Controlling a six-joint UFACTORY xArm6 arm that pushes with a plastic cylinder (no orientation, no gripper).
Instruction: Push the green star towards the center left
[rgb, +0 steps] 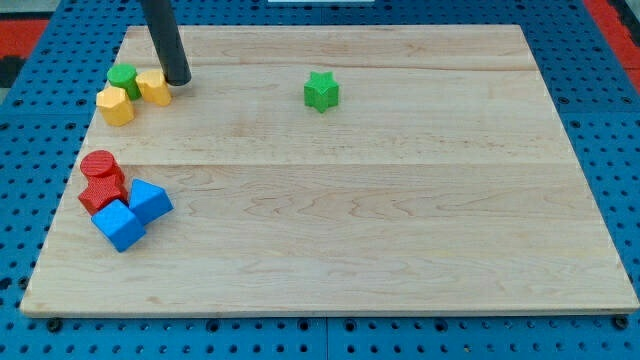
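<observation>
Straight dark grey rod, smooth, round, my tip (178, 80) blunt

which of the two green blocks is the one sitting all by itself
The green star-shaped block, alone near the view's top centre. The other, a green round block, is bunched with two yellow blocks beside my tip.

We are seeing the star (321, 91) lying well to the view's right of my tip (178, 80), apart from both block clusters at the left.

A light wooden counter (400, 220) lies on a blue metal base full of small holes (600, 80). The light is bright.
</observation>
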